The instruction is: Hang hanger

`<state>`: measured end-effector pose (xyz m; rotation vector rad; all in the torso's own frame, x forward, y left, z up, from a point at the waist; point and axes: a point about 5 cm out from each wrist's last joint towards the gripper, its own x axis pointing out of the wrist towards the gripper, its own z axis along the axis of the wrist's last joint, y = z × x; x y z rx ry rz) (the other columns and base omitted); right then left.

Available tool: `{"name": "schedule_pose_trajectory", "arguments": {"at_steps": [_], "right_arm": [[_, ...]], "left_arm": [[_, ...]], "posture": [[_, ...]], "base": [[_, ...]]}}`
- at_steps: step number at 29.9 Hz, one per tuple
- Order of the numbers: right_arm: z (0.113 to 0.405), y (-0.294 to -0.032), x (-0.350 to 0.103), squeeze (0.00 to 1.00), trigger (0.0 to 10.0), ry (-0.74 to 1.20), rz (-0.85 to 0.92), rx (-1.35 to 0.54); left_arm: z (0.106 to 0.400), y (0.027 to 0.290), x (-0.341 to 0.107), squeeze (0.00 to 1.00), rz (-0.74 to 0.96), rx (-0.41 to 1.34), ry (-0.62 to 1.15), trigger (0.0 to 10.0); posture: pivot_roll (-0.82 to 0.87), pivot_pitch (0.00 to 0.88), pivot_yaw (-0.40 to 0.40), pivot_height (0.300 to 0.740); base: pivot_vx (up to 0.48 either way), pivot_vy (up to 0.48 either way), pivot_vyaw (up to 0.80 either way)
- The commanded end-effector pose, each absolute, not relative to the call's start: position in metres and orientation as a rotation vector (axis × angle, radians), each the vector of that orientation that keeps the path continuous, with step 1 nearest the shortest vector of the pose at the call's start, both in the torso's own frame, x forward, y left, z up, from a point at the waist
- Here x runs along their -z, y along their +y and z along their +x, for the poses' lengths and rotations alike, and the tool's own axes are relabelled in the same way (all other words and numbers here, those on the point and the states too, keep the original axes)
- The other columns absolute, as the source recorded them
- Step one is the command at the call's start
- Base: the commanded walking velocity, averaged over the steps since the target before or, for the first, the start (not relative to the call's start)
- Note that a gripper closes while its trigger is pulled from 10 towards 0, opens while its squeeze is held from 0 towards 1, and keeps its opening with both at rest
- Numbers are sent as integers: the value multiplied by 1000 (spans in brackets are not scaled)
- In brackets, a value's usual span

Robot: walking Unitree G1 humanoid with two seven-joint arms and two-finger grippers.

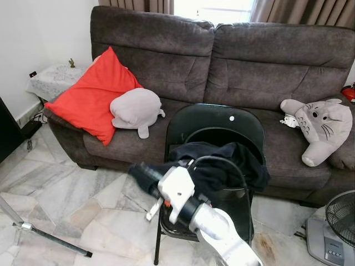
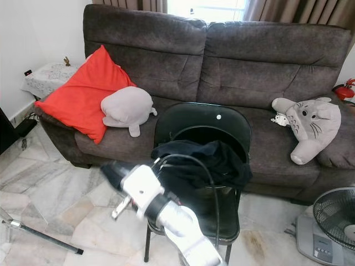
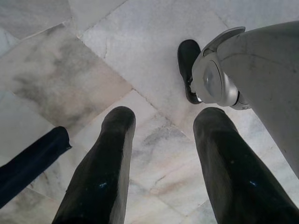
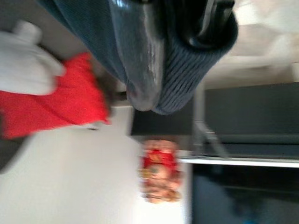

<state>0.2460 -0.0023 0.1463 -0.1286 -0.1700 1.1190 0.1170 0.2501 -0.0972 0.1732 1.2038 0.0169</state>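
A dark navy garment (image 1: 222, 160) lies bunched over the seat and backrest of a black folding chair (image 1: 216, 119) in front of the sofa. My right arm reaches across the chair's front toward the left, and its gripper (image 1: 138, 173) holds out a fold of the dark cloth. In the right wrist view the fingers (image 4: 140, 70) are shut on blue knit fabric (image 4: 180, 70) that wraps around them. Whatever lies under the cloth is hidden. My left gripper (image 3: 161, 126) hangs open over the marble floor, beside my own leg and black foot (image 3: 187, 60).
A brown sofa (image 1: 249, 61) holds a red cushion (image 1: 91, 94), a grey plush (image 1: 136, 108) and a grey cat-like plush (image 1: 321, 127). A fan (image 1: 338, 221) stands at the lower right. A metal pole (image 1: 50, 238) lies low on the floor at the left.
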Motion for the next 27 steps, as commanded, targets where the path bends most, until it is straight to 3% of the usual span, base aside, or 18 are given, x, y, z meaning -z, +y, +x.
{"name": "schedule_pose_trajectory", "arguments": {"at_steps": [1,9,12,13,16,17,20,22,27], "right_arm": [[226,7,-155,0,10000,-180,-101,-1306],[205,10,-168,0,10000,-192,-20,-1519],[227,10,-172,0,10000,-202,-24,-1345],[244,5,-167,0,10000,-185,-85,-1205],[259,-2,-162,0,10000,-144,-114,-1076],[290,-29,-159,0,10000,-85,-85,-782],[317,-77,-162,0,10000,-76,-27,-410],[319,-84,-163,0,10000,-80,-37,-362],[294,-104,-159,0,10000,-72,151,-430]], "left_arm": [[114,251,98,0,174,-24,1212,10000],[114,251,98,0,174,-25,1212,10000],[115,250,98,0,173,-26,1211,10000],[115,250,98,0,172,-27,1211,10000],[115,250,98,0,172,-27,1211,10000],[115,250,98,0,171,-27,1210,10000],[115,250,98,0,172,-27,1212,10000],[114,250,98,0,172,-27,1212,10000],[114,250,98,0,175,-24,1213,10000]], "posture": [[63,0,-13,740],[62,0,-13,740],[66,0,-15,740],[66,0,-15,740],[69,0,-17,740],[69,0,-17,740],[61,0,-15,740],[61,0,-15,740],[51,0,-15,740]], "base": [[0,0,0],[0,0,0],[0,0,0],[0,0,0],[0,0,0],[0,0,0],[0,0,0],[0,0,0],[0,0,0]]}}
